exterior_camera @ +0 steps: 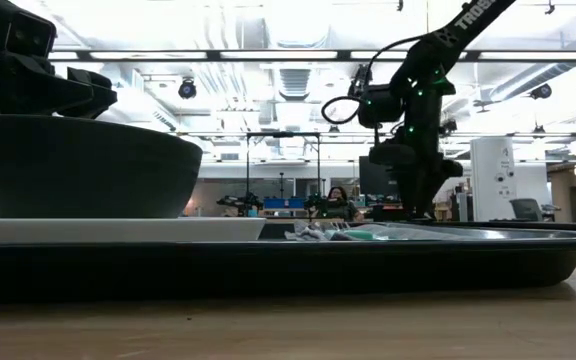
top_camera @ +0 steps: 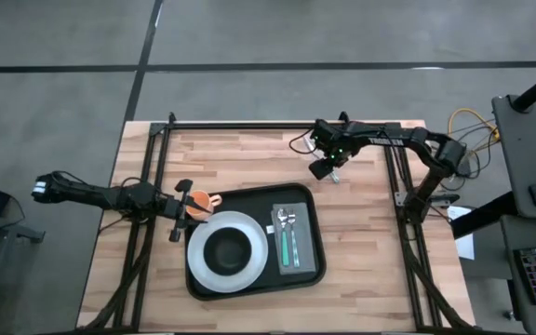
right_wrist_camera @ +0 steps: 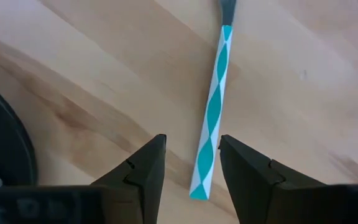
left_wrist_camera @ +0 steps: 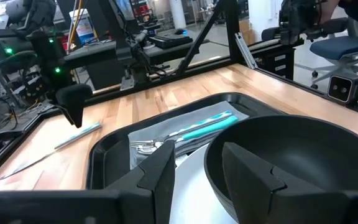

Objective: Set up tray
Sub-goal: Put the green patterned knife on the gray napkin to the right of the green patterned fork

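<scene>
The black tray (top_camera: 307, 200) lies at the table's middle. It holds a white plate (top_camera: 249, 270) with a black bowl (top_camera: 228, 248), and a grey napkin (top_camera: 289, 268) with a teal-handled fork and spoon (top_camera: 287, 244). A knife with a teal-and-white handle (right_wrist_camera: 214, 112) lies flat on the wood beyond the tray's far right corner. My right gripper (right_wrist_camera: 191, 163) points down over it, open, its fingers on either side of the handle's free end without touching it. My left gripper (left_wrist_camera: 197, 171) waits open at the tray's far left corner, facing the bowl (left_wrist_camera: 303, 162).
Black frame rails (top_camera: 277, 126) run along the table's far edge and down both sides. Cables (top_camera: 468, 121) hang off the far right. Bare wood (top_camera: 361, 251) lies to the right of the tray. A person (exterior_camera: 336, 196) sits far behind the table.
</scene>
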You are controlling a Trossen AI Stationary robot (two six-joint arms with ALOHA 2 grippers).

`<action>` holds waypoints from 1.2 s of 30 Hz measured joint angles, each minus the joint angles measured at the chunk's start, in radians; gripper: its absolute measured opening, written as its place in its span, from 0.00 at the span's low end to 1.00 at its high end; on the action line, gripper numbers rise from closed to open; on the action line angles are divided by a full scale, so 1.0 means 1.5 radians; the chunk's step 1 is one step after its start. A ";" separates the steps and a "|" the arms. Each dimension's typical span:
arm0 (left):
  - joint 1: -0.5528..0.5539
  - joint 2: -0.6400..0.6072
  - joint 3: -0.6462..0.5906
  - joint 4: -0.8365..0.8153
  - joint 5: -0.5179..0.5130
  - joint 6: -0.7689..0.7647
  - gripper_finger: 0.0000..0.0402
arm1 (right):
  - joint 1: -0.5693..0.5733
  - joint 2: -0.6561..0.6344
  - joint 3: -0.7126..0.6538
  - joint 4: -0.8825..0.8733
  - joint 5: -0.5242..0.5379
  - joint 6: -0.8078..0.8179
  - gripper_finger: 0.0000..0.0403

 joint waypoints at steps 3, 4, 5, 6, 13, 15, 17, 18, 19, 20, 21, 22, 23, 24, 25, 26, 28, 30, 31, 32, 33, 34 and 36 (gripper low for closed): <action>0.000 0.000 0.000 0.000 0.000 0.000 0.29 | -0.001 0.018 0.005 0.000 -0.002 -0.006 0.34; 0.000 0.000 0.000 0.000 0.000 0.000 0.29 | -0.001 0.025 0.006 -0.001 -0.002 -0.006 0.33; 0.000 0.000 0.000 0.000 0.000 0.000 0.29 | -0.002 0.031 0.006 -0.001 -0.002 -0.006 0.33; 0.000 0.000 0.000 0.000 0.000 0.000 0.29 | -0.003 0.037 0.006 -0.001 -0.002 -0.006 0.33; 0.000 0.000 0.000 0.000 0.000 0.000 0.29 | -0.007 0.088 0.006 -0.005 -0.015 -0.006 0.32; 0.000 0.000 0.000 0.000 0.000 0.000 0.29 | -0.007 0.098 0.009 -0.006 -0.022 -0.006 0.32; 0.000 0.000 0.000 0.000 0.000 0.000 0.29 | -0.007 0.103 0.010 -0.007 -0.022 -0.007 0.32; 0.000 0.000 0.000 0.000 0.000 0.000 0.29 | -0.007 0.103 0.010 -0.007 -0.022 -0.008 0.31; 0.000 0.000 0.000 0.000 0.000 0.000 0.29 | -0.007 0.103 0.010 -0.006 -0.022 -0.009 0.31; 0.000 0.000 0.000 0.000 0.000 0.000 0.29 | -0.007 0.102 0.010 -0.006 -0.022 -0.011 0.29; 0.000 0.000 0.000 0.000 0.000 0.000 0.29 | -0.007 0.100 0.009 -0.006 -0.023 -0.015 0.28; 0.000 0.000 0.000 0.000 0.000 0.000 0.29 | -0.007 0.099 0.009 -0.005 -0.022 -0.023 0.26; 0.000 0.000 0.000 0.000 0.000 0.000 0.29 | -0.007 0.099 0.009 -0.005 -0.023 -0.032 0.24; 0.000 0.000 0.000 0.000 0.000 0.000 0.29 | -0.007 0.099 0.009 -0.004 -0.023 -0.041 0.22; 0.000 0.000 0.000 0.000 0.000 0.000 0.29 | -0.007 0.099 0.009 -0.004 -0.025 -0.046 0.19; 0.000 0.000 0.000 0.000 0.000 0.000 0.29 | -0.007 0.100 0.009 -0.003 -0.025 -0.051 0.16; 0.000 0.000 0.000 0.000 0.000 0.000 0.29 | -0.007 0.101 0.008 -0.004 -0.025 -0.061 0.10; 0.000 0.000 0.000 0.000 0.000 0.000 0.29 | -0.008 0.101 0.008 -0.003 -0.025 -0.068 0.07; 0.000 0.000 0.000 0.000 0.000 0.000 0.29 | -0.008 0.101 0.008 -0.004 -0.025 -0.069 0.07; 0.000 0.000 0.000 0.000 0.000 0.000 0.29 | -0.008 0.101 0.008 -0.003 -0.024 -0.071 0.07; 0.000 0.000 0.000 0.000 0.000 0.000 0.29 | -0.007 0.101 0.008 -0.003 -0.023 -0.071 0.07; 0.000 0.000 0.000 0.000 0.000 0.000 0.29 | -0.007 0.101 0.008 -0.003 -0.022 -0.071 0.07; 0.000 0.000 0.000 0.000 0.000 0.000 0.29 | -0.007 0.101 0.008 -0.003 -0.022 -0.071 0.07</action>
